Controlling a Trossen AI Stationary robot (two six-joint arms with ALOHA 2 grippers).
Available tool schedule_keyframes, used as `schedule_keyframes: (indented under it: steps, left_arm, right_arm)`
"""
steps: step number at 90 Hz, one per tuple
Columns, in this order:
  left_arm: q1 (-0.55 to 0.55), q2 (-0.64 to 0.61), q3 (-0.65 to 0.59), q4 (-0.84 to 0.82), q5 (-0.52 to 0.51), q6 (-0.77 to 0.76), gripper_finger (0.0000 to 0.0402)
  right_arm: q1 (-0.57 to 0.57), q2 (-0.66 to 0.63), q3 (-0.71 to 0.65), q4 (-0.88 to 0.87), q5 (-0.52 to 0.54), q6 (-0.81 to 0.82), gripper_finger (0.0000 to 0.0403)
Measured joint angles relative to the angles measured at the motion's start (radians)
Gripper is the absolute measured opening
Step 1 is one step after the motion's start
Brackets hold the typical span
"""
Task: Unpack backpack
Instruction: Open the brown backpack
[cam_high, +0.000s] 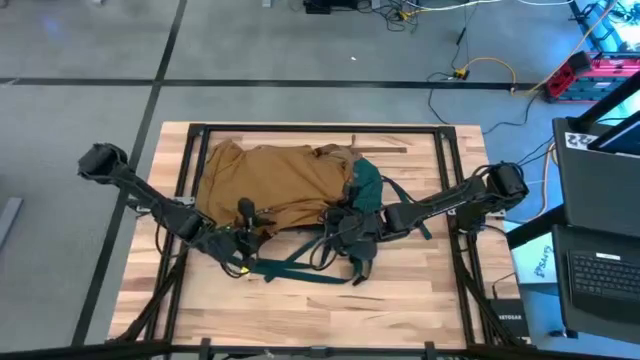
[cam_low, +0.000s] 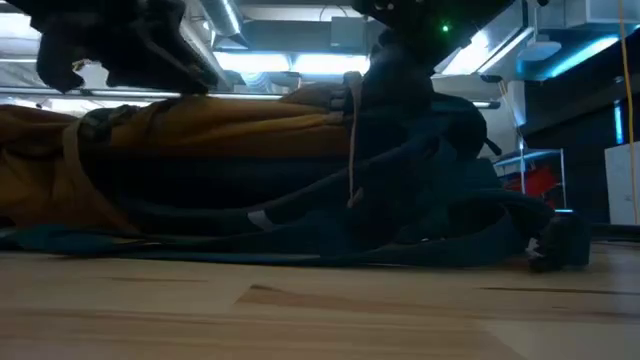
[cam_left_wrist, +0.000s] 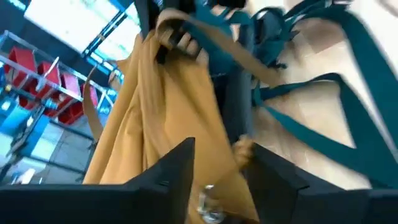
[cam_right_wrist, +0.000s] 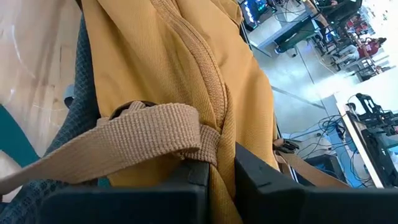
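My right fingers (cam_right_wrist: 221, 177) pinch the tan backpack (cam_high: 275, 180) fabric beside its webbing strap (cam_right_wrist: 134, 140); my left fingers (cam_left_wrist: 217, 177) are open. Backpack lies on the worktop (cam_high: 400, 310). Best lift evenly, avoiding strap snags.

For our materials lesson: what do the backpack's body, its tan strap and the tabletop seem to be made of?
The backpack body looks like matte woven fabric, with fine ribbing and a stitched seam. The tan strap looks like coarse woven webbing, its weave plainly visible. The table top appears to be pale wood planks, with grain and board joints showing.
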Motion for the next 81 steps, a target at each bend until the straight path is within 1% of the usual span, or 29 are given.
schedule_keyframes:
  steps: [24, 36, 49, 57, 71, 81]
  left_arm:
    - [-0.043, 0.0, 0.0, -0.02, -0.007, 0.004, 0.0009]
    - [-0.067, 0.0, 0.0, -0.025, -0.017, -0.018, 0.0004]
    - [-0.128, 0.0, 0.0, -0.064, 0.009, -0.073, 0.0002]
    - [-0.167, 0.0, 0.0, -0.118, 0.016, -0.172, 0.0002]
    - [-0.208, 0.005, 0.001, -0.259, 0.018, -0.41, 0.0001]
    - [-0.213, 0.017, -0.035, -0.269, 0.06, -0.524, 0.0]
  right_arm:
    - [0.0, 0.0, 0.0, -0.003, -0.001, 0.004, 0.0012]
    - [0.0, 0.0, 0.0, -0.005, 0.007, 0.021, 0.0012]
    - [0.001, 0.0, 0.0, -0.013, 0.083, 0.041, 0.0012]
    - [0.002, 0.0, 0.0, -0.008, 0.109, 0.041, 0.0012]
    - [-0.001, 0.0, 0.001, 0.031, 0.113, 0.024, 0.0012]
    - [-0.002, 0.001, 0.001, 0.063, 0.105, 0.0, 0.0012]
